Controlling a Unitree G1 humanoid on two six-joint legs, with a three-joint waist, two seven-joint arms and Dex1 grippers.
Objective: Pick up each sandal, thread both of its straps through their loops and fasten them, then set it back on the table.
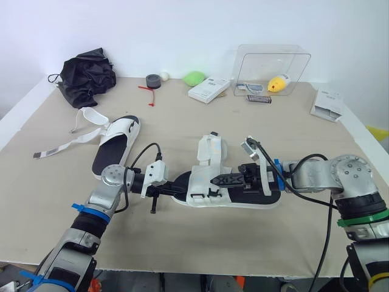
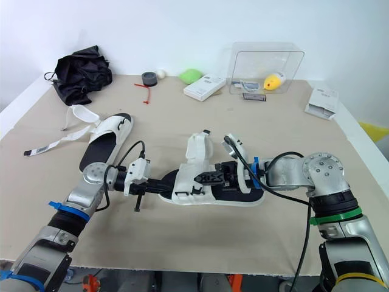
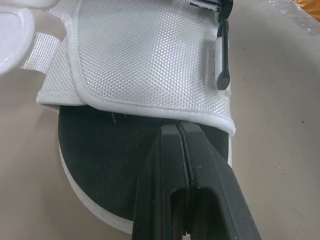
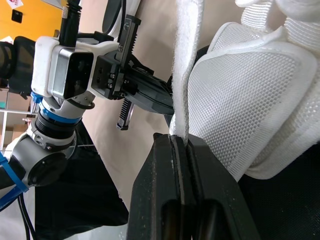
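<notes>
The sandal (image 1: 205,181) lies mid-surface (image 1: 182,237). The right gripper (image 4: 179,137) has its fingers clamped on a white strap (image 4: 182,75), whose upper end is cut off. The left gripper (image 3: 178,127) has its fingers pressed together over the toe's black footbed, and it is unclear whether they hold anything.

The near sandal (image 1: 206,182) has a white mesh upper and black footbed. It lies sole-down at table centre, straps raised and unfastened. The second sandal (image 1: 115,145) lies at its 10 o'clock, straps loose.
</notes>
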